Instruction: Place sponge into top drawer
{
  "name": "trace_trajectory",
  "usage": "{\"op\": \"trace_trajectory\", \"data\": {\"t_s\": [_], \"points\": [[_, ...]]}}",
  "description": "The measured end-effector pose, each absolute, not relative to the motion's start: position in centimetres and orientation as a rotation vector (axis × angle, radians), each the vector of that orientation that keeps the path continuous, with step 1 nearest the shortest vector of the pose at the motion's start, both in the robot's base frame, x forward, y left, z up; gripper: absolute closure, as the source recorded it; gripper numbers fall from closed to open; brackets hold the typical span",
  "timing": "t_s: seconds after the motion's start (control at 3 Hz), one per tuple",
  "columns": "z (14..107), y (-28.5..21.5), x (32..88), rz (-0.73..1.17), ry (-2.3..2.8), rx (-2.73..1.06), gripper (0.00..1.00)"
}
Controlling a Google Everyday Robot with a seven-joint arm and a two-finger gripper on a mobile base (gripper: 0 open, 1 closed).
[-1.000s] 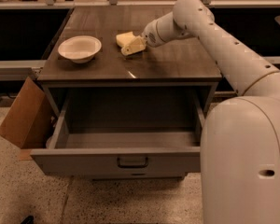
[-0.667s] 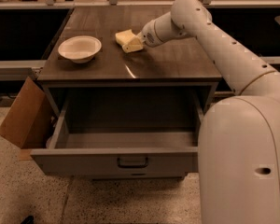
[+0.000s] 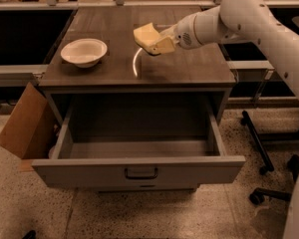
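The pale yellow sponge point(image 3: 148, 38) hangs in the air above the middle of the brown cabinet top point(image 3: 189, 68). My gripper point(image 3: 162, 43) reaches in from the right and is shut on the sponge's right side. The top drawer point(image 3: 139, 168) stands pulled out below the cabinet top, its grey front panel and dark handle point(image 3: 141, 173) facing the camera. The drawer's inside shows nothing in it.
A white round bowl point(image 3: 84, 52) sits on the left of the cabinet top. A brown cardboard box point(image 3: 24, 123) leans against the cabinet's left side. Office chair wheels point(image 3: 259, 168) stand on the floor at the right. My white arm point(image 3: 269, 29) fills the upper right.
The sponge has been lifted off the cabinet top in my gripper and carried a little to the right. The camera view has not shifted.
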State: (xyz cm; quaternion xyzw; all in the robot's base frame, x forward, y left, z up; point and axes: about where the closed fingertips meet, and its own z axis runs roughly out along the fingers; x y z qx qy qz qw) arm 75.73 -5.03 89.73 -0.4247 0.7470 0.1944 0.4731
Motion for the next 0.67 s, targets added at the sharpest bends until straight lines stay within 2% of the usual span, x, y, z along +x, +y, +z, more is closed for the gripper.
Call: {"op": "trace_trajectory", "data": {"t_s": [0.67], "points": [[89.75, -5.18, 74.85, 0.481, 1.809, -1.097, 1.00]]}}
